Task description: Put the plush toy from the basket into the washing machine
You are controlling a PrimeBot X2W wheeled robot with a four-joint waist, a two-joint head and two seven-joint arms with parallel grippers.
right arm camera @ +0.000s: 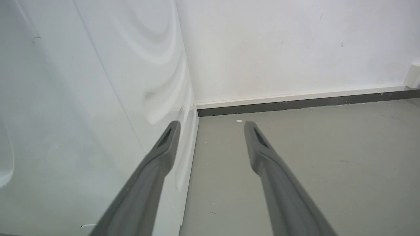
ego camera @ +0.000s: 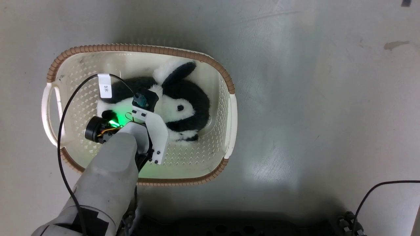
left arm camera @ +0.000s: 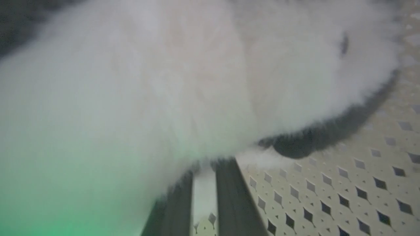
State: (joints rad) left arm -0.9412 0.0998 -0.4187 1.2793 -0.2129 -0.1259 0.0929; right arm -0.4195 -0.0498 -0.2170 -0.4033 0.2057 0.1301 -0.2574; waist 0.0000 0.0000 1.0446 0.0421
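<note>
While the toy [ego camera: 183, 105] lies in the basket [ego camera: 144, 48], the left gripper [left arm camera: 205, 167] pinches its white fur, the right gripper [right arm camera: 211, 123] spread idle; next should come a lift toward the washer [right arm camera: 98, 82].

Head cam sits up high, looking pretty much straight down at the grey floor [ego camera: 311, 114], with the whole basket [ego camera: 141, 48] in frame. Left wrist cam is jammed right up against the plush toy [left arm camera: 164, 82], so the fur's blurry. It looks down at the basket's perforated bottom, the same toy and basket the head cam sees. Right wrist cam is low, facing along the floor toward a white wall [right arm camera: 295, 49], with the washing machine [right arm camera: 98, 82] close on its left.
</note>
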